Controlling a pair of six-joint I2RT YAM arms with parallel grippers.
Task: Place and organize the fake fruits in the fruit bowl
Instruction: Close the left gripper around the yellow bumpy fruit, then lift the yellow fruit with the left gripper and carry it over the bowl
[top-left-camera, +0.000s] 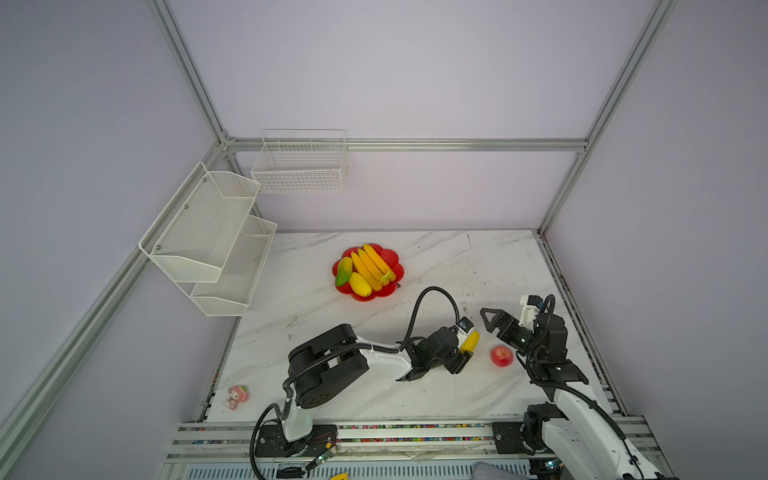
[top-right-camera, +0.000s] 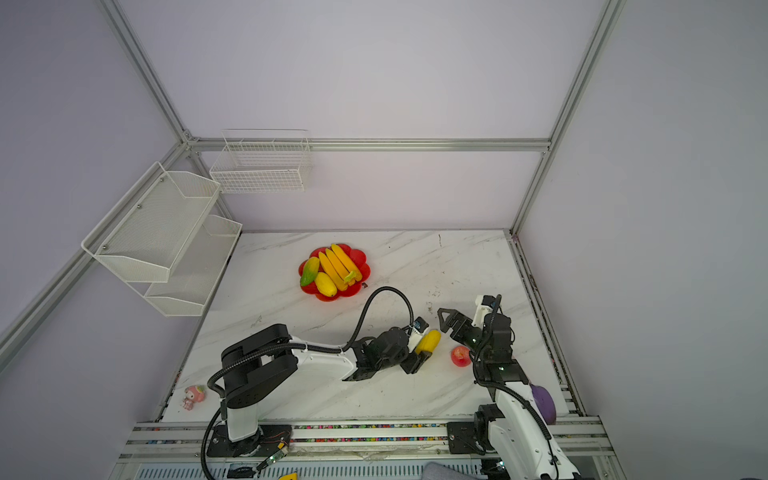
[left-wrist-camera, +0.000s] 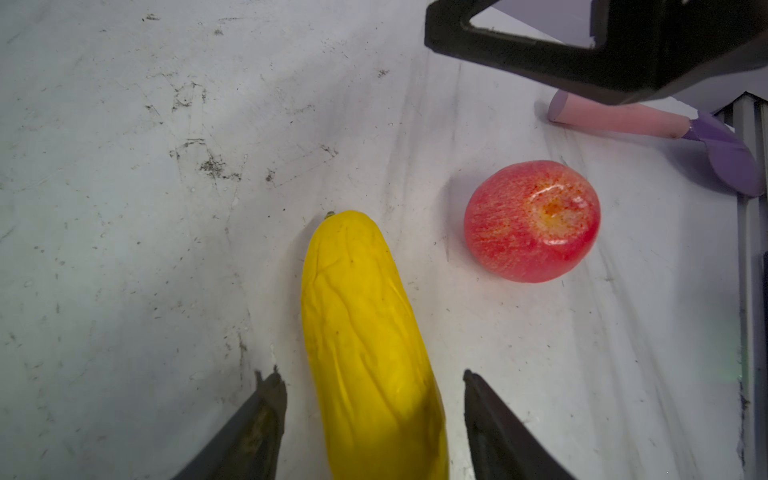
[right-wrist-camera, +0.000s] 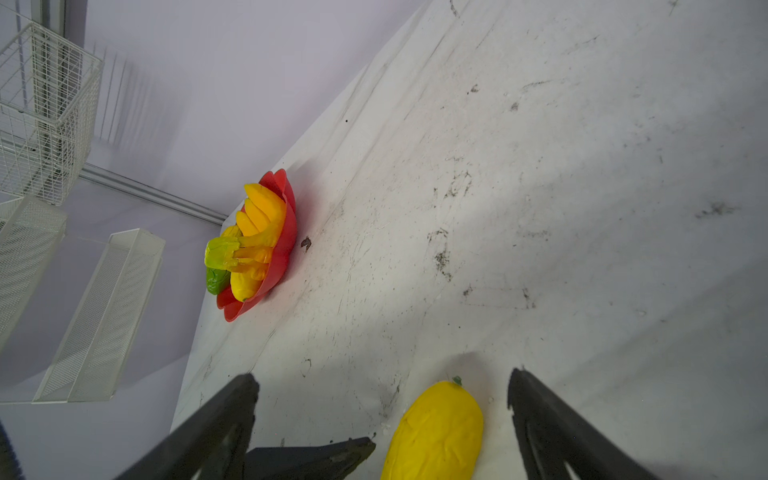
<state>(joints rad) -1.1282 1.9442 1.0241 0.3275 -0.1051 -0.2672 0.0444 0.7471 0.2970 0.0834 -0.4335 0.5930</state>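
- The fruit bowl (top-left-camera: 396, 262) sits near the bench's far edge, left of middle. It holds the bananas (top-left-camera: 372, 264), a yellow-green oval (top-left-camera: 344, 271) and a yellow oval (top-left-camera: 360, 284).
- The second yellow oval (left-wrist-camera: 365, 332) lies toward the bench's right edge. The left jaws stand apart on either side of it, with a gap at both tips.
- The red apple (top-left-camera: 501, 356) lies just beside it, nearer the right edge.
- The right jaws hang wide apart over the bench, holding nothing.
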